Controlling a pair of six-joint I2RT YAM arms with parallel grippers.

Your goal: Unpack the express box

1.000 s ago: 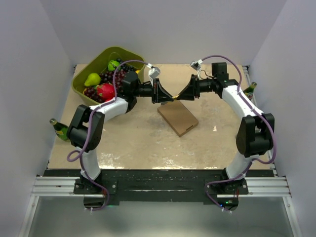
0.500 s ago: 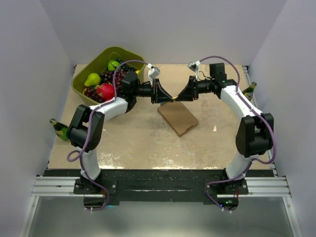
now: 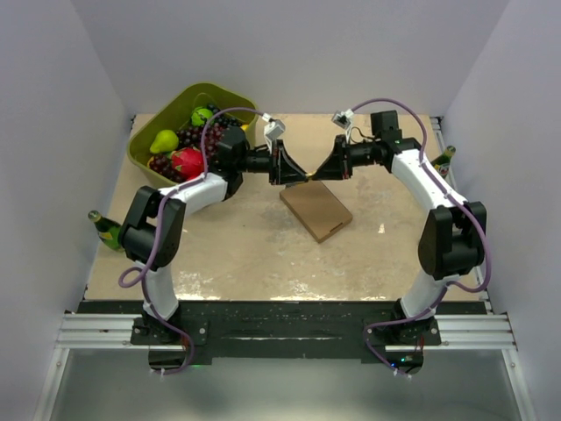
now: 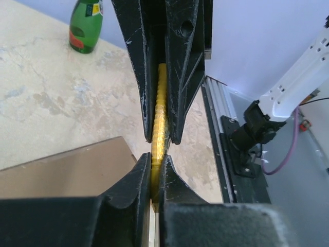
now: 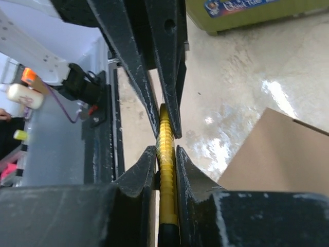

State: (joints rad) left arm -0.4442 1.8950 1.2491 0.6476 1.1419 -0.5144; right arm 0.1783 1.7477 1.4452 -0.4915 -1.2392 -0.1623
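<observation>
The express box (image 3: 316, 210) lies flat and closed on the table's middle, a plain brown cardboard mailer. It also shows in the left wrist view (image 4: 67, 170) and the right wrist view (image 5: 277, 154). My left gripper (image 3: 296, 173) and right gripper (image 3: 322, 172) meet tip to tip above the box's far corner. Both are shut on one thin yellow ridged tool (image 3: 309, 176), each on one end. The tool runs between the left jaws (image 4: 155, 159), its ridged body (image 4: 160, 113) showing beyond them, and between the right jaws (image 5: 165, 152), with a black end near the camera.
An olive-green tub (image 3: 145, 145) of fruit stands at the back left, its wall in the right wrist view (image 5: 247, 13). One green bottle (image 3: 107, 230) stands at the left edge. Another green bottle (image 3: 444, 160) stands at the right edge and shows in the left wrist view (image 4: 85, 25).
The right arm's wrist has shifted slightly to the left. The right gripper has closed on the yellow tool above the box.
</observation>
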